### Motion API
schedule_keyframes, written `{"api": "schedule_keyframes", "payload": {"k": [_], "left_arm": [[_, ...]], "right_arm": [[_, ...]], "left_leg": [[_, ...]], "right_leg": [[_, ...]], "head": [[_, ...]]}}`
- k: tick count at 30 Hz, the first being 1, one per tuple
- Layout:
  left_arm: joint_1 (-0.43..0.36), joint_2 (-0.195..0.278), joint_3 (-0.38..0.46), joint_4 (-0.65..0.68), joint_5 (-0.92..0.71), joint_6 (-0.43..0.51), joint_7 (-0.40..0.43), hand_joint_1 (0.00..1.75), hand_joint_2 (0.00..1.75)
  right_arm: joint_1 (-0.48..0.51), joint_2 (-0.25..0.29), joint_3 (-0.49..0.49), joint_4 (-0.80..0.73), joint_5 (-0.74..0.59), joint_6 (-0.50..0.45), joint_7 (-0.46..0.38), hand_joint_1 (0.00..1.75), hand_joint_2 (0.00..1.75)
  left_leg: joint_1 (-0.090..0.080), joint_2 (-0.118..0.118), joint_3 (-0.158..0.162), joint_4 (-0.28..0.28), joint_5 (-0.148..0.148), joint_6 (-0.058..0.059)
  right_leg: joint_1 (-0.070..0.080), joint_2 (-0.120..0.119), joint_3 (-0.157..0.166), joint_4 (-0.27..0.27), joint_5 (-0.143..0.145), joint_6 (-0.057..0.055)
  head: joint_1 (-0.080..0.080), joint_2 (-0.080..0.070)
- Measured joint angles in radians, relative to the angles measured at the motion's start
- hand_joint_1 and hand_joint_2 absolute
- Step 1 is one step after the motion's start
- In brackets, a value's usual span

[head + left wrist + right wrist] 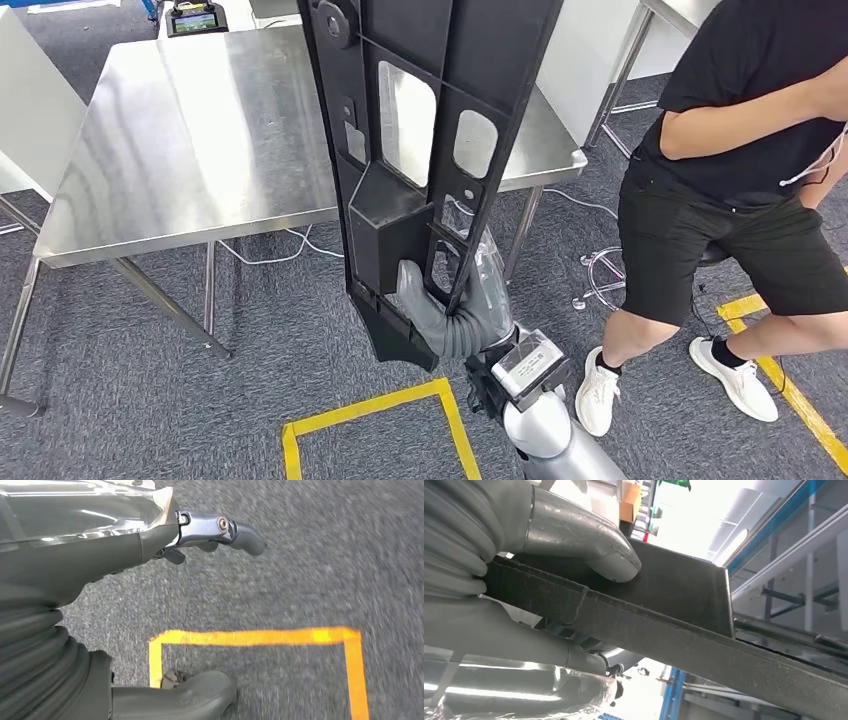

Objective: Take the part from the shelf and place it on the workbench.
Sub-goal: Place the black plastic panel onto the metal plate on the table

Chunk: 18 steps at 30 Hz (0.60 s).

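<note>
A long black plastic part (420,140) with several cut-out windows stands nearly upright in front of me, its lower end near my right hand (455,300). That hand grips the part's lower section, thumb on one face and fingers behind. In the right wrist view the thumb (589,545) presses on the part's dark flat panel (674,595). The steel workbench (200,130) lies behind the part, its top bare. My left hand (220,530) hangs over the grey carpet, its fingers loosely apart and holding nothing.
A person in black shirt and shorts (740,170) sits close at the right, on a stool. Yellow floor tape (370,415) marks a box on the carpet below. A second table (690,15) stands at the back right.
</note>
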Motion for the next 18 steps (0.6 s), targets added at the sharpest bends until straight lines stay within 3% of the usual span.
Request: {"api": "schedule_keyframes", "payload": {"k": [2, 3, 4, 6, 7, 8, 9, 11, 12, 14, 17, 18], "left_arm": [[0.002, -0.001, 0.004, -0.001, 0.0, 0.0, -0.001, 0.0, 1.75], [0.003, -0.001, 0.005, -0.001, 0.0, 0.0, -0.002, 0.0, 1.75], [0.003, -0.002, 0.006, -0.001, 0.0, 0.0, -0.002, 0.0, 1.75], [0.001, -0.003, 0.008, -0.001, 0.0, 0.0, -0.003, 0.0, 1.75], [0.001, -0.004, 0.008, -0.001, 0.0, 0.0, -0.003, 0.0, 1.75], [0.001, -0.005, 0.008, -0.001, 0.0, -0.001, -0.003, 0.0, 1.75], [0.002, -0.005, 0.008, -0.001, -0.001, -0.001, -0.003, 0.0, 1.75], [0.002, -0.006, 0.008, -0.001, -0.001, -0.002, -0.003, 0.0, 1.75], [0.002, -0.006, 0.008, -0.001, -0.001, -0.002, -0.003, 0.0, 1.75], [0.002, -0.005, 0.008, -0.001, -0.001, -0.002, -0.003, 0.0, 1.75], [0.001, -0.005, 0.008, -0.001, -0.001, -0.002, -0.003, 0.0, 1.75], [0.0, -0.005, 0.008, -0.001, -0.002, -0.002, -0.003, 0.0, 1.75]], "right_arm": [[-0.002, 0.001, 0.0, 0.0, 0.001, 0.0, 0.0, 1.75, 1.75], [-0.004, 0.002, 0.0, -0.001, 0.001, 0.0, 0.0, 1.75, 1.75], [-0.005, 0.002, 0.001, -0.001, 0.001, 0.0, 0.0, 1.75, 1.75], [-0.006, 0.0, 0.001, 0.001, 0.001, 0.0, 0.0, 1.75, 1.75], [-0.005, -0.001, 0.001, 0.002, 0.001, 0.0, 0.0, 1.75, 1.75], [-0.004, -0.002, 0.001, 0.003, 0.001, 0.0, 0.0, 1.75, 1.75], [-0.003, -0.002, 0.001, 0.004, 0.001, 0.0, 0.0, 1.75, 1.75], [-0.003, -0.003, 0.001, 0.004, 0.001, 0.0, 0.0, 1.75, 1.75], [-0.004, -0.003, 0.001, 0.005, 0.0, 0.0, 0.0, 1.75, 1.75], [-0.004, -0.003, 0.001, 0.005, 0.001, 0.0, 0.0, 1.75, 1.75], [-0.005, -0.002, 0.002, 0.005, 0.0, 0.0, 0.0, 1.75, 1.75], [-0.005, -0.001, 0.002, 0.005, 0.0, 0.0, 0.0, 1.75, 1.75]], "left_leg": [[0.004, 0.0, 0.018, -0.019, -0.002, 0.005], [0.007, 0.0, 0.03, -0.031, -0.002, 0.009], [0.009, 0.0, 0.041, -0.04, -0.004, 0.012], [0.008, 0.0, 0.051, -0.043, -0.012, 0.018], [0.008, -0.001, 0.055, -0.043, -0.017, 0.018], [0.008, -0.002, 0.061, -0.043, -0.022, 0.017], [0.009, -0.004, 0.069, -0.042, -0.028, 0.014], [0.01, -0.007, 0.086, -0.041, -0.043, 0.004], [0.008, -0.008, 0.091, -0.038, -0.052, -0.003], [0.004, -0.007, 0.093, -0.034, -0.065, -0.015], [0.01, -0.004, 0.096, -0.027, -0.08, -0.03], [0.013, -0.003, 0.085, -0.001, -0.094, -0.034]], "right_leg": [[0.002, -0.002, -0.001, 0.008, -0.01, 0.009], [0.003, -0.003, -0.013, 0.037, -0.023, 0.011], [0.002, -0.004, -0.041, 0.089, -0.04, 0.01], [-0.002, -0.004, -0.13, 0.232, -0.08, 0.01], [-0.004, -0.004, -0.169, 0.283, -0.087, 0.014], [-0.007, -0.004, -0.191, 0.298, -0.076, 0.023], [-0.011, -0.005, -0.187, 0.267, -0.047, 0.034], [-0.019, -0.01, -0.137, 0.123, 0.037, 0.056], [-0.021, -0.012, -0.111, 0.061, 0.067, 0.057], [-0.02, -0.013, -0.088, 0.008, 0.085, 0.043], [-0.021, -0.007, -0.08, 0.007, 0.077, 0.015], [-0.022, -0.007, -0.075, 0.005, 0.074, 0.007]], "head": [[0.0, 0.0], [0.001, 0.0], [0.002, 0.0], [0.003, 0.0], [0.003, 0.0], [0.003, 0.0], [0.003, 0.0], [0.004, 0.0], [0.004, 0.0], [0.004, 0.0], [0.002, 0.0], [0.002, 0.0]]}}
